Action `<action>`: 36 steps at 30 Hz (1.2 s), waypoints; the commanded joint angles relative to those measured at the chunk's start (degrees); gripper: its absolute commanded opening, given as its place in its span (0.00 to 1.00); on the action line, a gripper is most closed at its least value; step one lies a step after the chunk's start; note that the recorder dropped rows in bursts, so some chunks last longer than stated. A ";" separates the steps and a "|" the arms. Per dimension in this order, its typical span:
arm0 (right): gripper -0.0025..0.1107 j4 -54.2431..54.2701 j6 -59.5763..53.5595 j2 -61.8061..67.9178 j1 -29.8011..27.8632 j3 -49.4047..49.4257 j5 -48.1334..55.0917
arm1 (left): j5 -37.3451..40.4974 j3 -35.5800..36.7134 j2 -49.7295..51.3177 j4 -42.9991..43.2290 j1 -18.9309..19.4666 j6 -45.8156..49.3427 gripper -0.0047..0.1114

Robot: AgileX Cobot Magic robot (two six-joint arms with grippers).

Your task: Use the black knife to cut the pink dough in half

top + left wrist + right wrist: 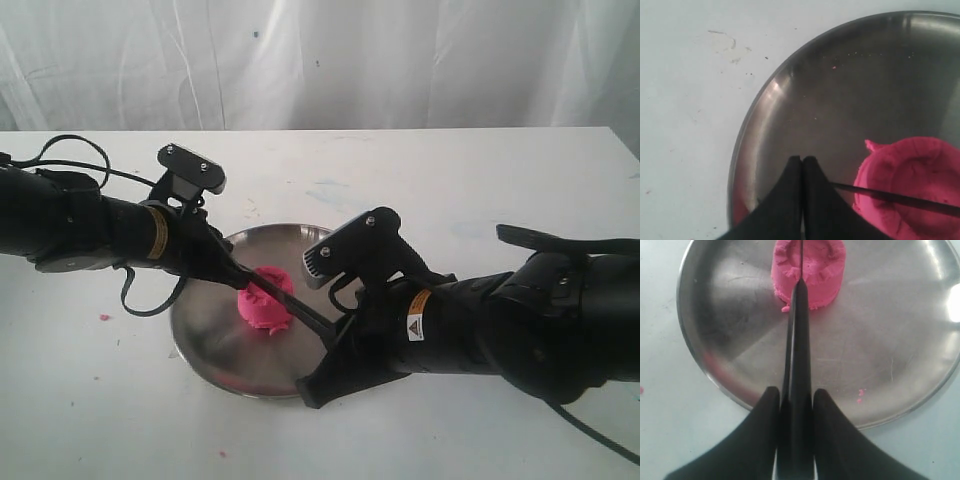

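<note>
- Pink dough (266, 308) sits as one squat, round lump on the plate (205, 335), on the half away from the right gripper (796, 392). It is very bright against the grey metal.
- Its top is pushed in like a shallow bowl, with a raised, crumbly rim. The sides look soft and fairly smooth, and a small ragged tag sticks out at the foot.
- The black knife (800, 355) is slim and matte black all over. It lies edge-on across the middle of that dent, so the blade shows only as a thin dark line over the pink. I cannot tell how deep it has gone, and the lump reads as one piece.
- The right gripper's jaws pinch the knife's straight handle from both sides. The knife points straight out between them at the dough.
- The left gripper (802, 160) has its jaws pressed together with nothing between them. Its tips are over bare plate just beside the dough, apart from it as far as its wrist view shows.
- The plate is round, shallow steel with a low raised rim. It has a dull shine, blurred reflections and fine scratches.
- A few tiny pink crumbs (860, 393) lie on the plate near its rim.
- The table (420, 170) is matte white with faint smudges, and a white cloth (400, 60) hangs in folds behind it.
</note>
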 commanded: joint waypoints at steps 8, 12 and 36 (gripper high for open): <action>0.02 0.04 -0.65 0.02 0.11 -0.25 0.49 | 0.14 -1.78 1.65 0.03 -0.23 -3.68 0.04; 0.02 0.04 -0.65 0.02 0.11 -0.25 0.52 | -5.28 -1.78 1.65 0.03 1.52 -10.80 0.04; 0.02 0.04 -0.65 0.02 0.11 -0.25 0.60 | -30.68 -3.02 6.93 20.77 11.71 -38.73 0.04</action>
